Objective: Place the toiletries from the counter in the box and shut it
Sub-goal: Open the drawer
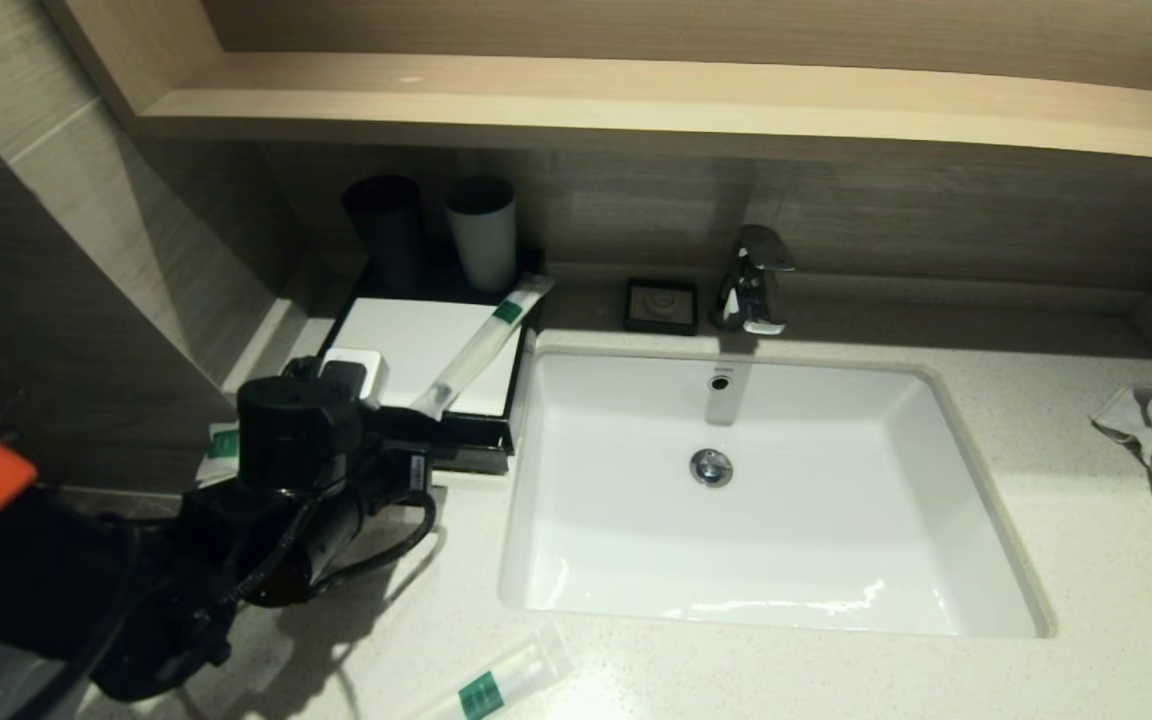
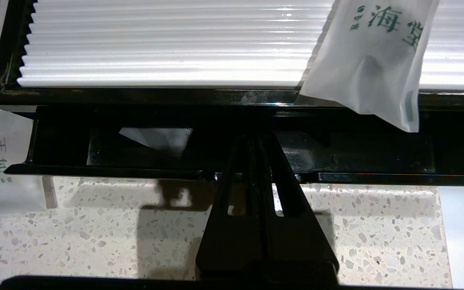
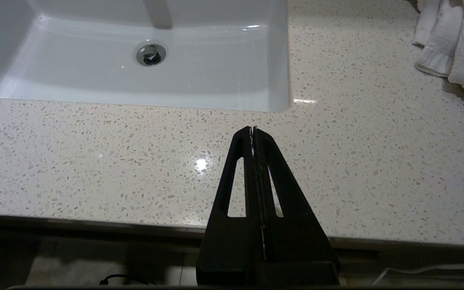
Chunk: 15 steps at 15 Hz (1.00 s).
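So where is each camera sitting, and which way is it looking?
Head view: up high, looking down at the counter, basin and box; the left arm shows at lower left.
Left wrist view: behind the left tool, shut, facing the box's open drawer, its tip at the drawer's front.
Right wrist view: behind the shut right tool, low at the counter's front edge, facing the basin and towel.
Shared: head and left wrist views both show the box; head and right wrist views both show the basin.
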Motion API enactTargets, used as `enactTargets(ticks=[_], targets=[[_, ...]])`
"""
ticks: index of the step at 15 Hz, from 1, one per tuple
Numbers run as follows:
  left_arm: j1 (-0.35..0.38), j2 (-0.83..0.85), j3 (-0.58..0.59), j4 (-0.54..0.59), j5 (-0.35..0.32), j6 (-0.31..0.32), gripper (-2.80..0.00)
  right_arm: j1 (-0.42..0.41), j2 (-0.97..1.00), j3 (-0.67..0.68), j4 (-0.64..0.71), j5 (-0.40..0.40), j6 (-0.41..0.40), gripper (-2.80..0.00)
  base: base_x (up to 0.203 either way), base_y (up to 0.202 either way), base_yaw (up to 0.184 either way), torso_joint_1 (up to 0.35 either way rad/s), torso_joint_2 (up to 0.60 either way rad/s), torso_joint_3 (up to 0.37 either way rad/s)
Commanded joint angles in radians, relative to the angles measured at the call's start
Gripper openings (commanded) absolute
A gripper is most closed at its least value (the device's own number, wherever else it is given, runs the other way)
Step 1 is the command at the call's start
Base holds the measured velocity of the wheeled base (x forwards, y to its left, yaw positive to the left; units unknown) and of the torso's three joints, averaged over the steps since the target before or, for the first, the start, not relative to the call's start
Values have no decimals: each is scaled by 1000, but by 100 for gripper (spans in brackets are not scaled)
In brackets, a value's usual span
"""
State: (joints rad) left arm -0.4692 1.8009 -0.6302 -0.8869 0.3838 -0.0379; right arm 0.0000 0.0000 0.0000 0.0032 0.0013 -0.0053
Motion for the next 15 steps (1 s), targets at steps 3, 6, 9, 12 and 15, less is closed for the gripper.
enactTargets(ticks=[3, 6, 9, 12, 15], targets=[[0, -17, 10, 11, 3, 0, -280, 0, 0, 0, 0, 0, -1, -280, 0, 0, 0, 0, 0, 0], [0, -23, 18, 26, 3, 0, -280, 0, 0, 0, 0, 0, -1, -280, 0, 0, 0, 0, 0, 0], [0, -34, 26, 51, 3, 1, -280, 0, 0, 0, 0, 0, -1, -280, 0, 0, 0, 0, 0, 0], [0, -37, 33, 66, -9, 2, -280, 0, 0, 0, 0, 0, -1, -280, 0, 0, 0, 0, 0, 0], [0, -40, 44, 71, -14, 3, -280, 0, 0, 0, 0, 0, -1, -280, 0, 0, 0, 0, 0, 0]])
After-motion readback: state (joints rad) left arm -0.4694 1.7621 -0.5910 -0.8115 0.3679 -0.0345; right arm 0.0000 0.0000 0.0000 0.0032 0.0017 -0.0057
